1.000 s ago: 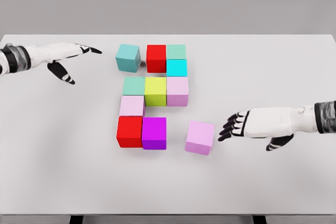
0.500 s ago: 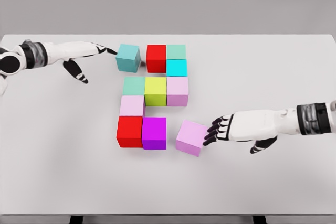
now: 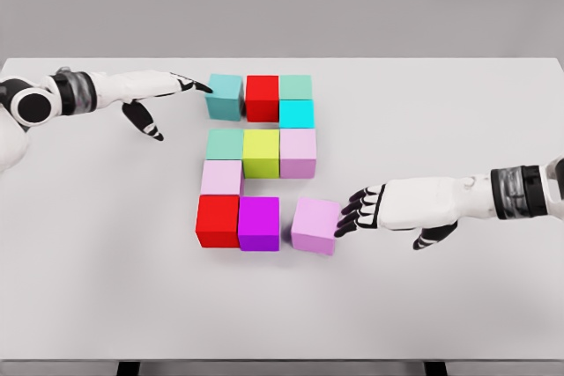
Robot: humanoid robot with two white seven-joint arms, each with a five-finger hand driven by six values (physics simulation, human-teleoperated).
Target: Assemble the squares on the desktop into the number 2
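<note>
White bench (image 3: 106,288) before a plain grey wall, left hand (image 3: 145,90) at ten o'clock, fingers extended flat, tips touching teal cube (image 3: 226,96), coloured cubes (image 3: 256,165) centre, right hand (image 3: 397,209) at three o'clock, open fingers against lilac cube (image 3: 315,225), nothing grasped.

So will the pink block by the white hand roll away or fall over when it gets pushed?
Probably not. The pink block is a cube with flat faces, so it should slide on the table, not roll. It is as wide as it is tall, so tipping seems unlikely. It sits a bit crooked beside the purple block, so the right hand pushing off-centre may turn it.
</note>
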